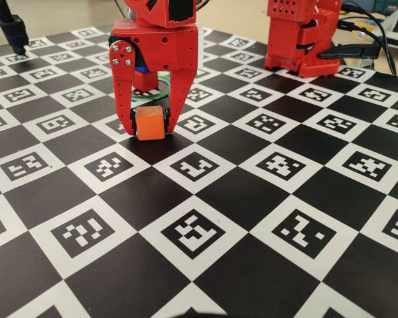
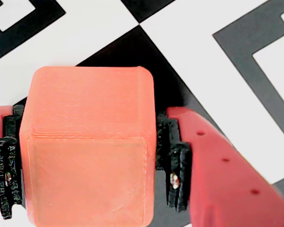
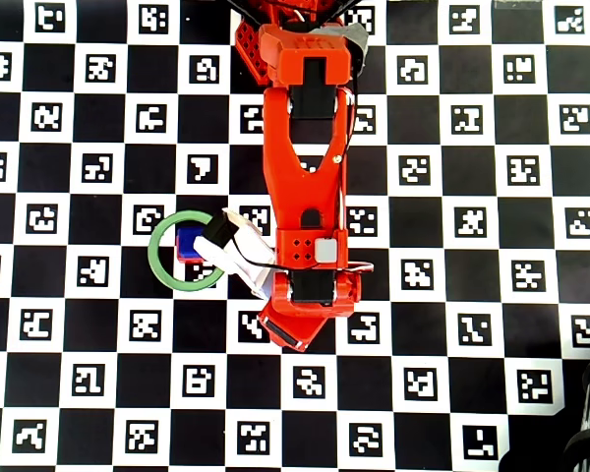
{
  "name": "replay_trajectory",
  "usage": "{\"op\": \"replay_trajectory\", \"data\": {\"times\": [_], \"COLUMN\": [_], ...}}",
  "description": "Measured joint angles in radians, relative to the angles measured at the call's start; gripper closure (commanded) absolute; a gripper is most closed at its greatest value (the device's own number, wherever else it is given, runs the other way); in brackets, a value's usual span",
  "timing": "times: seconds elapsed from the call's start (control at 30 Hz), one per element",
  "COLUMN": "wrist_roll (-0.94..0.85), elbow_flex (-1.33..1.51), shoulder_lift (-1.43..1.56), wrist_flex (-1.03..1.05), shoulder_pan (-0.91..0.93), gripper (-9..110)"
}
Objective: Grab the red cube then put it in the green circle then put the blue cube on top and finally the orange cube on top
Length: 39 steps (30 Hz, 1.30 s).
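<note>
Gripper [image 1: 151, 126] clamping the orange cube [image 1: 149, 124]

Both fingers are pressing the cube's sides on the checkered board [image 1: 265, 199]; blue cube [image 3: 188, 242] is sitting inside the green circle [image 3: 155, 258].

The robot arm [image 3: 305, 177] is bright red plastic, w/ boxy blocks joined in a row. Seen from above, it has black slots in the top blocks, a small gray square near the wrist, a patch of tiny holes beside that, and a white part w/ black bits on one side. Thin wires run along it. The gripper [image 1: 150, 126] has two long red jaws that get thin toward the tips. One jaw has 4 silver screws at the top and a row of small holes down its edge. In the wrist view, black ridged pads [image 2: 173, 163] sit inside the jaws. The red base [image 1: 302, 36] has lots of small holes, and black cables come out of it.
</note>
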Motion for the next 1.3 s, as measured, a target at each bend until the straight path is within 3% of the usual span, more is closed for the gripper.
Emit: {"op": "replay_trajectory", "data": {"times": [0.33, 0.77, 1.3], "wrist_roll": [-0.063, -0.230, -0.689], "elbow_flex": [0.012, -0.057, -0.081], "shoulder_lift": [0.067, 0.308, 0.414], "wrist_flex": [0.058, 0.354, 0.503], "shoulder_pan": [0.000, 0.000, 0.192], "gripper": [90, 90, 92]}}
